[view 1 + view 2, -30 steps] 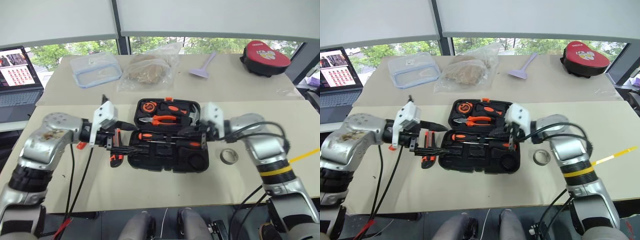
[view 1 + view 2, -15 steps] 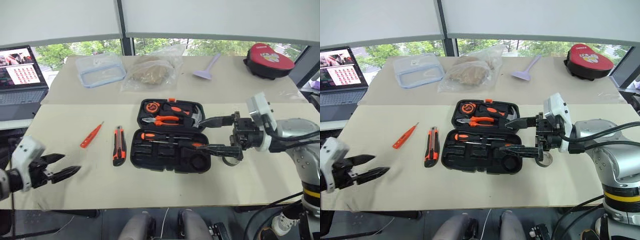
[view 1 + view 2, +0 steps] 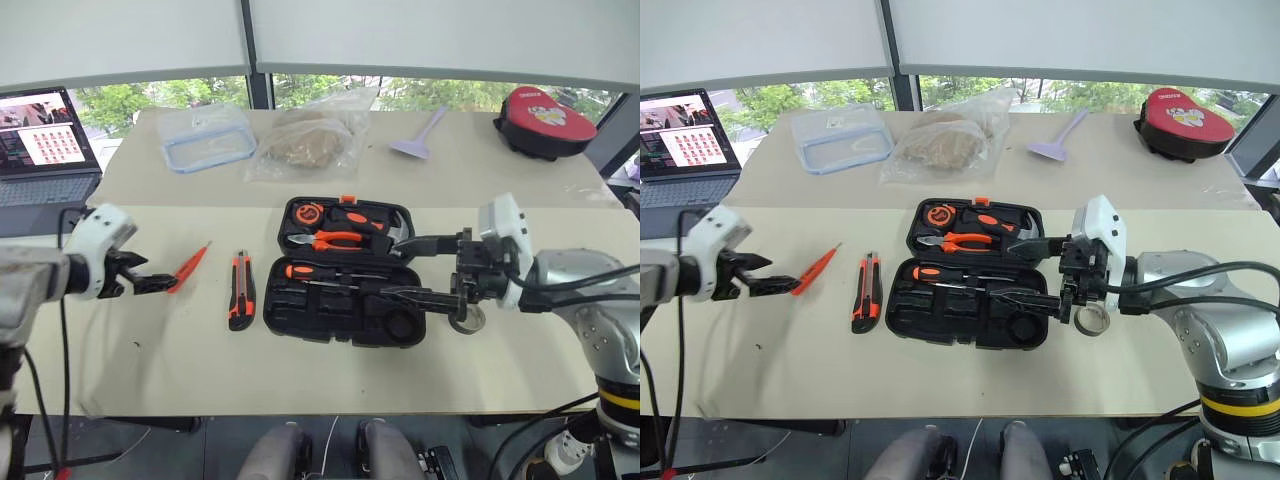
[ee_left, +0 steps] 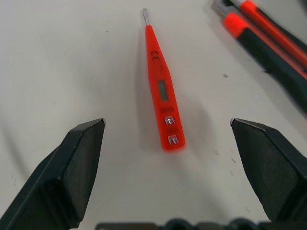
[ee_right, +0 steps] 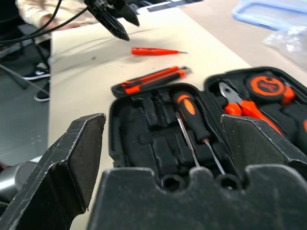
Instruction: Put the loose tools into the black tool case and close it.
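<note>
On a beige table point(image 3: 150, 370), seen from the head cameras, the case point(image 3: 345, 272) lies open, pliers point(image 3: 335, 240) and a tape measure point(image 3: 303, 213) in its far half, two screwdrivers point(image 3: 350, 278) in its near half. Left of the case the knife point(image 3: 240, 290) lies just beside it, and further left the orange screwdriver point(image 3: 190, 267). The left gripper point(image 3: 150, 281) hovers at that screwdriver's near end, jaws spread and empty. Right of the case the right gripper point(image 3: 425, 268) reaches over its edge, jaws wide and empty, with the tape roll point(image 3: 466, 320) lying just below it. Beyond the case sit a clear container point(image 3: 208, 139), a plastic bag point(image 3: 310, 140) and a red pouch point(image 3: 545, 108).

From the left wrist, the orange screwdriver point(image 4: 161, 88) lies between the parted fingers point(image 4: 72, 163), untouched.

From the right wrist, the case point(image 5: 201, 129) lies past the parted fingers point(image 5: 67, 163), one screwdriver point(image 5: 194, 120) seated in it; beyond it lie the knife point(image 5: 148, 80) and the orange screwdriver point(image 5: 156, 51).
</note>
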